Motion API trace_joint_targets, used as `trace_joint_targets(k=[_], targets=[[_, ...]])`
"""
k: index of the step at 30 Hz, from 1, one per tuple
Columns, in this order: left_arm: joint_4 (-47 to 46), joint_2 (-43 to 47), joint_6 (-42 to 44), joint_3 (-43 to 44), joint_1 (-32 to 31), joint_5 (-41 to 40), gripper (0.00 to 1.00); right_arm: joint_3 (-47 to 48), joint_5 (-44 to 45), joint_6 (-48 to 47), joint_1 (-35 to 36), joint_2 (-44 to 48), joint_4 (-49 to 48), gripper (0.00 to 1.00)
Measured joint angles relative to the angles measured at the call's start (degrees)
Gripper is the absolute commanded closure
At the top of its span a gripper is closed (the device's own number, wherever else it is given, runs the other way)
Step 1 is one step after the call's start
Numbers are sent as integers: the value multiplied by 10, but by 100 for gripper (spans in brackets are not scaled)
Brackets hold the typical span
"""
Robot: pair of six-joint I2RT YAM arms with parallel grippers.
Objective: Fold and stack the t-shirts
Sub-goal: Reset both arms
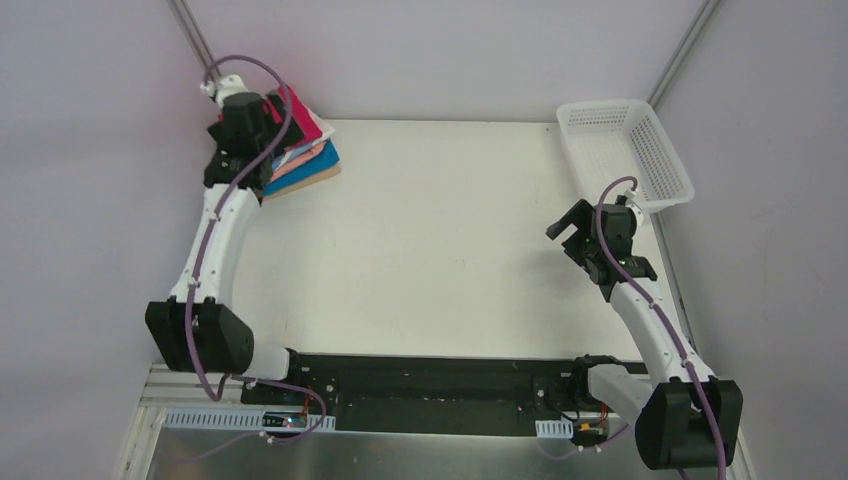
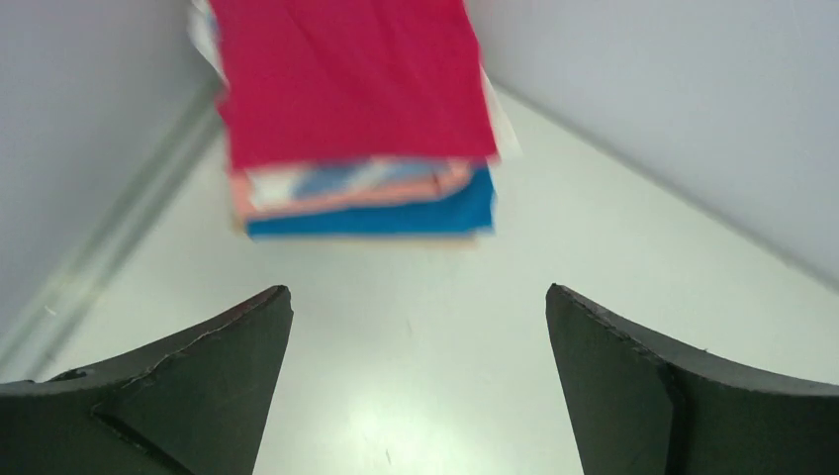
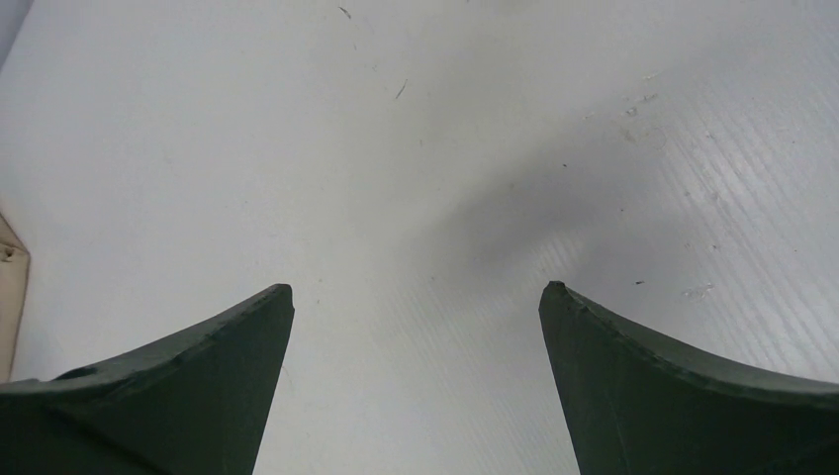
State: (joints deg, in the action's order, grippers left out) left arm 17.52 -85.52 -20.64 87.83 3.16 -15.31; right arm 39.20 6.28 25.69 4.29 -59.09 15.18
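Observation:
The t-shirts lie folded in one stack at the table's far left corner. The crimson-pink one is on top. Under it show a white streaked layer, a salmon edge and a blue one, with a tan edge at the bottom. My left gripper is open, with only bare table between its fingers, and is high above the table. From above, the left gripper covers the stack's left part. My right gripper hangs open over the table's right side, holding nothing.
A white mesh basket sits tilted at the far right corner, just beyond my right gripper. Grey walls close off the table's back and sides. A beige edge shows at the left border of the right wrist view; I cannot tell what it is.

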Motion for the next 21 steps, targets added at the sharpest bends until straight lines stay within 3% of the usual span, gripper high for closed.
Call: trace_joint_targets(k=[5,8,13,21], targets=[[-38,135,-35,-231,-170,-2,1,-13,0,13,0,34,-15,1],[-72,174,-62,-362,-236,30,1,-22,-1,25,0,42,-19,1],[-110,211,-103,-485,-250,58,1,-41,0,43,0,54,-28,1],[-143,313,-130,-541,-254,48,1,-57,30,56,0,67,-29,1]])
